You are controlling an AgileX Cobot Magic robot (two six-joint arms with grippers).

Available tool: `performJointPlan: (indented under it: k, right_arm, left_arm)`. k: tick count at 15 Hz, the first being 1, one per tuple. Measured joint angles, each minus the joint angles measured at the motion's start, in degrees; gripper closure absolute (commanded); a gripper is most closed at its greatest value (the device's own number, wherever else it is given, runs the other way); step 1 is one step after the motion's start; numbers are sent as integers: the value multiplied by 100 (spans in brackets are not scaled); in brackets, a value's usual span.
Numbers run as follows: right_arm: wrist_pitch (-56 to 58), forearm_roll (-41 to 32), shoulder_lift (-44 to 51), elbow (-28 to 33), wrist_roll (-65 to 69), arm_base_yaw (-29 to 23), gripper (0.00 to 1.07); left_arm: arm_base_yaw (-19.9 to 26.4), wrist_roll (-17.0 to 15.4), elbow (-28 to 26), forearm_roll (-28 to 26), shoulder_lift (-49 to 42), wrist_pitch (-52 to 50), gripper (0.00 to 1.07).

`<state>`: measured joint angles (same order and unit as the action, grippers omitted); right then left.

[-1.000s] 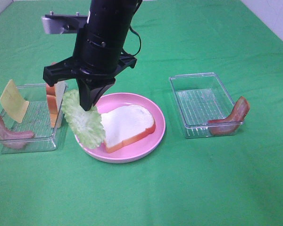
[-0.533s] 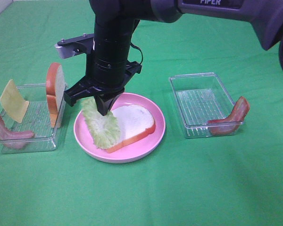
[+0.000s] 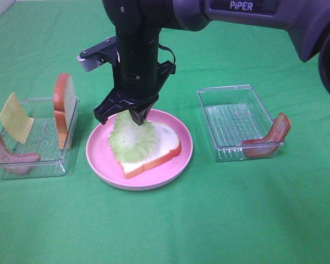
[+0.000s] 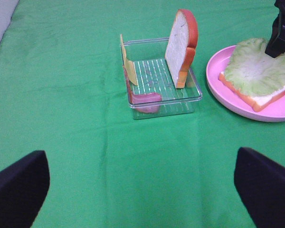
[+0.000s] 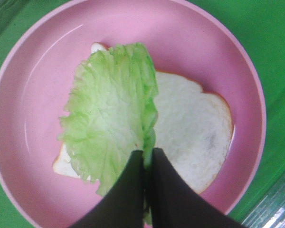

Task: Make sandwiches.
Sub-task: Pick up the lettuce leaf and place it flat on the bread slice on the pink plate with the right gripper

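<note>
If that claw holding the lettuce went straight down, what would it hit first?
Likely the bread slice on the pink plate, with the lettuce held by the right gripper pressed between; gap unclear.

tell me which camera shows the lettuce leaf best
Right wrist view: the lettuce leaf shows large, close, pinched at one edge by the right pincer, over the bread slice. Exterior high hides its far part behind that pincer; left wrist shows it small, far off.
</note>
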<state>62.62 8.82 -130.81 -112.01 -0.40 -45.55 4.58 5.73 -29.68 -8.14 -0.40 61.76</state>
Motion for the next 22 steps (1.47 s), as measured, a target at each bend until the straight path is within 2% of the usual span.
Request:
performJointPlan:
  k: [11,13,15,17,18,19,22]
  right_arm:
    - [0,126,0,0,-46,0,107]
    - [0,149,0,0,-46,0,94]
    - [0,189,0,0,-46,0,58]
    - [0,258,0,0,-6,0,29]
    - [0,327,0,0,-6,0,23]
    - [0,390,0,0,-6,0,21]
    - [63,579,0,0,40,6,21]
  left_arm:
    - [0,0,0,0,0,0,7]
    - [0,0,0,0,0,0,7]
    - [0,0,0,0,0,0,7]
    - [0,0,0,0,0,0,7]
    - [0,0,0,0,0,0,7]
    - [0,0,0,0,0,0,7]
    - [0,0,0,0,0,0,7]
